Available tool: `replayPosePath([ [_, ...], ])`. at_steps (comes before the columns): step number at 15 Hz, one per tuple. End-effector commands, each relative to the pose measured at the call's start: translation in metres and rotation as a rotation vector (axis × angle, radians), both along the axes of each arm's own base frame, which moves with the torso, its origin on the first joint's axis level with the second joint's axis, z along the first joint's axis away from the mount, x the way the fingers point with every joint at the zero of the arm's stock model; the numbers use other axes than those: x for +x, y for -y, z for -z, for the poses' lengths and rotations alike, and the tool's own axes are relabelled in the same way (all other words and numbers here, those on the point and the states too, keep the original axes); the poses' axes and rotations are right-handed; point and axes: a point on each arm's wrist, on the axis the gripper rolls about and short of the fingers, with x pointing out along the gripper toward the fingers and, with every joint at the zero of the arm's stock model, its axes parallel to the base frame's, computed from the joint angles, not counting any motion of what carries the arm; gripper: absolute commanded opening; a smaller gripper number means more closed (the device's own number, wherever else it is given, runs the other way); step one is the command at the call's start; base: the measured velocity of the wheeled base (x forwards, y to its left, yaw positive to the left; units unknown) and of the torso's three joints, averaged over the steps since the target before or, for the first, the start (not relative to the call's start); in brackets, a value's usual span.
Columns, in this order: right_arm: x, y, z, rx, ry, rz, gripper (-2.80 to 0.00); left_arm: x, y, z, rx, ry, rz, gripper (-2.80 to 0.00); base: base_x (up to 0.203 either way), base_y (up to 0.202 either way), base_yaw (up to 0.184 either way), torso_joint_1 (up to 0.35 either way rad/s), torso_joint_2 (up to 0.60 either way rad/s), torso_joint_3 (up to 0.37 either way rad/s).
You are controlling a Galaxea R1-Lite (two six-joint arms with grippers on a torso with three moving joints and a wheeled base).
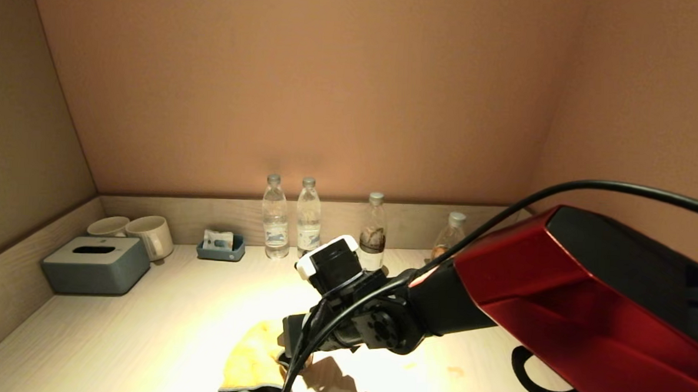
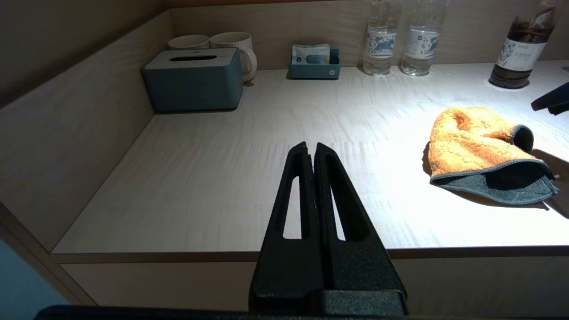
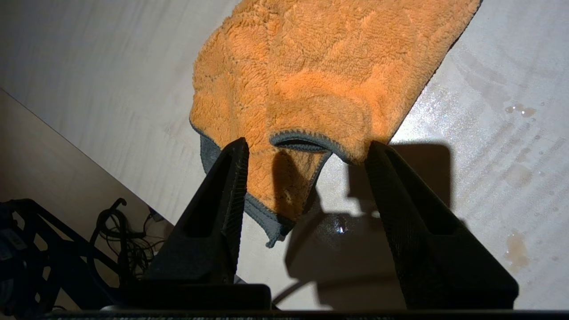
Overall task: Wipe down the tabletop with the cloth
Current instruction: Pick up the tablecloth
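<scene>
The orange-yellow cloth (image 1: 253,360) with dark grey edging lies crumpled near the front edge of the pale tabletop (image 1: 143,328). My right gripper (image 1: 288,346) hangs just above the cloth's right side. In the right wrist view this gripper (image 3: 306,149) is open, its fingers straddling a folded corner of the cloth (image 3: 320,66) without closing on it. Small orange stains (image 3: 515,244) mark the wet-looking tabletop (image 3: 489,111) beside it. My left gripper (image 2: 310,149) is shut and empty, held off the front left edge of the tabletop (image 2: 222,178), left of the cloth (image 2: 471,142).
A grey-blue tissue box (image 1: 95,264) and two mugs (image 1: 150,234) stand at the back left. A small blue tray (image 1: 222,246) and several bottles (image 1: 275,216) line the back rim. More orange stains (image 1: 456,371) lie right of the cloth. A black cable (image 1: 538,375) loops at the front right.
</scene>
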Motion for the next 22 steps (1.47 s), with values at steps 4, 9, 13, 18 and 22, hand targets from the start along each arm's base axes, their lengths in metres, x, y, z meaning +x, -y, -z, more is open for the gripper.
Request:
replayPosePath([
  [4, -0.01, -0.016, 0.019, -0.036, -0.033, -0.044, 0.0, 0.0, 0.0, 0.0, 0.0, -0.001, -0.001, -2.8, 0.0, 0.0, 0.0, 0.0, 0.0, 0.0],
  [9, -0.014, -0.038, 0.03, -0.055, -0.029, -0.094, 0.0, 0.0, 0.0, 0.0, 0.0, -0.001, -0.001, -2.8, 0.0, 0.0, 0.0, 0.0, 0.0, 0.0],
  [13, -0.005, -0.044, 0.031, -0.04, -0.013, -0.09, 0.0, 0.0, 0.0, 0.0, 0.0, -0.001, -0.001, -2.8, 0.0, 0.0, 0.0, 0.0, 0.0, 0.0],
  [18, 0.007, -0.05, 0.044, -0.055, -0.029, -0.078, 0.0, 0.0, 0.0, 0.0, 0.0, -0.001, -0.001, -2.8, 0.0, 0.0, 0.0, 0.0, 0.0, 0.0],
  [22, 0.009, -0.051, 0.048, -0.059, -0.034, -0.076, 0.0, 0.0, 0.0, 0.0, 0.0, -0.001, -0.001, -2.8, 0.0, 0.0, 0.0, 0.0, 0.0, 0.0],
])
